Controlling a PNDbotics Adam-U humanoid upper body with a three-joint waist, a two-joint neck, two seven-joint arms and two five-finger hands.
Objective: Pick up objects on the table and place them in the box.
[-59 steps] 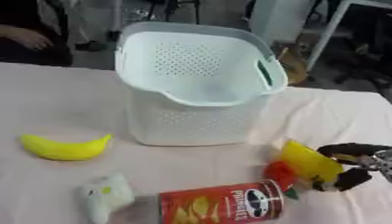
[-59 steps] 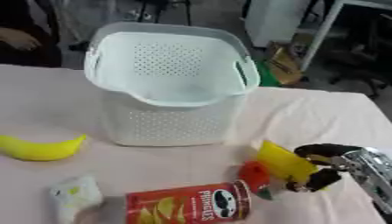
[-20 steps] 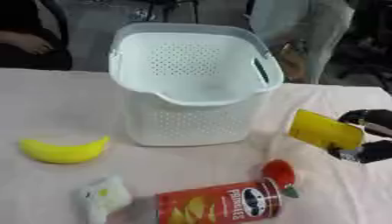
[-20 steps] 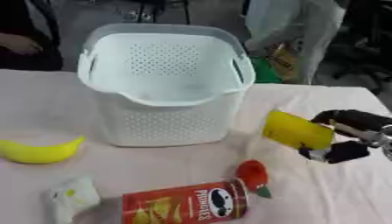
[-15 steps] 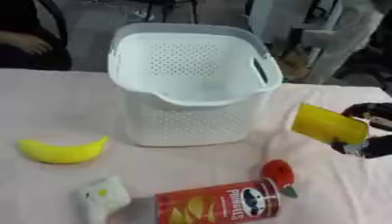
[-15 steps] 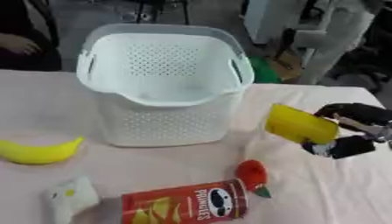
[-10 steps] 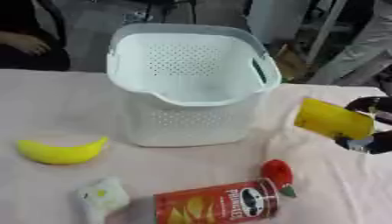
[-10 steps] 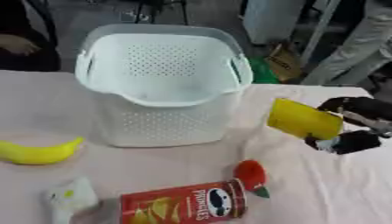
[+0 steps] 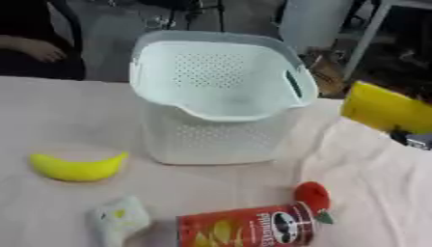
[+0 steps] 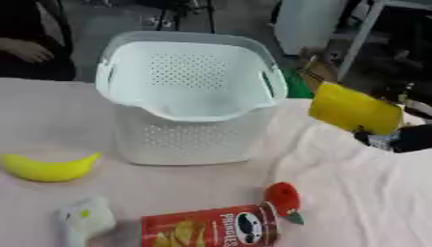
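The right hand (image 10: pixel 403 137) has its fingers (image 10: pixel 415 136) clamped on a yellow block (image 10: pixel 353 108), held up in the air just right of the basket (image 10: pixel 191 103) and about level with its rim. On the bench (image 10: pixel 354 193), a banana (image 10: pixel 47 168) lies left of the basket, with a red can (image 10: pixel 211 226), a strawberry (image 10: pixel 283 198) and a white thing (image 10: pixel 84 218) in front of it.

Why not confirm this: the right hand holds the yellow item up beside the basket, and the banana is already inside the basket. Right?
Not quite. The banana lies on the table left of the basket, not inside it, as the right eye view shows. The right hand does hold the yellow item up beside the basket.
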